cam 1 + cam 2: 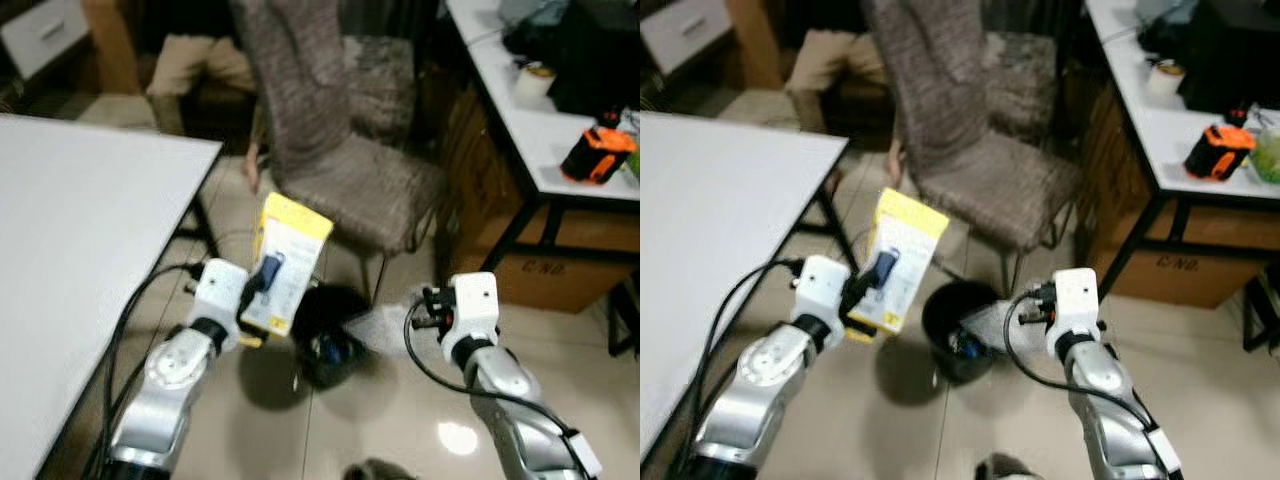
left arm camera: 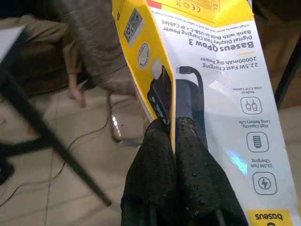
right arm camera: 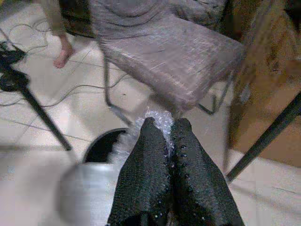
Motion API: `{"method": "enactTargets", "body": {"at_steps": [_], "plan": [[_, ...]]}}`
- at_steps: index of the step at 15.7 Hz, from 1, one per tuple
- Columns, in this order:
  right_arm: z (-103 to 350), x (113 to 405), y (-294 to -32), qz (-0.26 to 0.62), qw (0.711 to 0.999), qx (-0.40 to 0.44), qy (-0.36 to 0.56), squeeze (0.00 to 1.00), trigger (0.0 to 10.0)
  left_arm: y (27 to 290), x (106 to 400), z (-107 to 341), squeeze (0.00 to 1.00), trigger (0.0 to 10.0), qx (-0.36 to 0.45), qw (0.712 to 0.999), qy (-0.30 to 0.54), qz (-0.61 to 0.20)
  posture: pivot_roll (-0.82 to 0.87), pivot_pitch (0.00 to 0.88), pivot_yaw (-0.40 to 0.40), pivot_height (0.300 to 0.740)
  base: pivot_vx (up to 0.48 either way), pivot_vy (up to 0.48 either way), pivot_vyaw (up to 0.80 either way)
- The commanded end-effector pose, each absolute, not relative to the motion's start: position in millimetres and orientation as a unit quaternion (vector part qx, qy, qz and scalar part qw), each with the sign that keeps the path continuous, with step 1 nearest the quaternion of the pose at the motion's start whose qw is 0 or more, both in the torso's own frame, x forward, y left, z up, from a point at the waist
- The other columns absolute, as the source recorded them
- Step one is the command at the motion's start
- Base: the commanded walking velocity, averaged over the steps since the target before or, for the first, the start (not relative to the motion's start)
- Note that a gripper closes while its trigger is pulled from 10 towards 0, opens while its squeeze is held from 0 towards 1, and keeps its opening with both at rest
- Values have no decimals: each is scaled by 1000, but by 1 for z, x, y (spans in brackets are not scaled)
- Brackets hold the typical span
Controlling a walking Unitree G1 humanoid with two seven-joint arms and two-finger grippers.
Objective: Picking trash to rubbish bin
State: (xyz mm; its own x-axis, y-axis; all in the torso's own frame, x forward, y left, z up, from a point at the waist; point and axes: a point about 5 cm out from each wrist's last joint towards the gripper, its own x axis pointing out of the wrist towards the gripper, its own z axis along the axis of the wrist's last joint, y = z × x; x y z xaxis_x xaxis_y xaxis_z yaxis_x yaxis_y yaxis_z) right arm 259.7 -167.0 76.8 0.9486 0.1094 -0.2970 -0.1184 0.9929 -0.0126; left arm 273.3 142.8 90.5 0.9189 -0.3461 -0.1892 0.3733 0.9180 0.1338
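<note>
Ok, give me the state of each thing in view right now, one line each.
Left hand: shut on the yellow box, raised beside the bin.
Yellow box: held up off the floor, roughly upright, not yet in the bin.
Right hand: shut on the bubble wrap, near the bin.
Bubble wrap: pinched between the fingers.
Rubbish bin: upright, open, some trash inside.
Chair: upright, unoccupied.

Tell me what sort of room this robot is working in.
Probably a home workroom or study. A fabric chair stands between a white table and a desk carrying gear; a black bin sits on the tiled floor, and the left gripper holds a yellow power-bank box.
</note>
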Motion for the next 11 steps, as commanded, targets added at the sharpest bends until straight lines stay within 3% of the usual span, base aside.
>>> {"method": "enactTargets", "body": {"at_steps": [1,6,11], "plan": [[80,261,-167,56,988,-16,141,0,10000,146,273,92,0,10000,94,975,78,-188,-114,116,-17,740,439,0,0],[78,261,-162,68,987,-16,146,0,10000,146,272,92,0,10000,97,974,79,-190,-110,125,-13,740,436,0,0],[63,264,-154,91,981,-28,169,0,10000,142,264,88,0,10000,113,965,89,-220,-107,157,-8,740,0,0,0]]}}
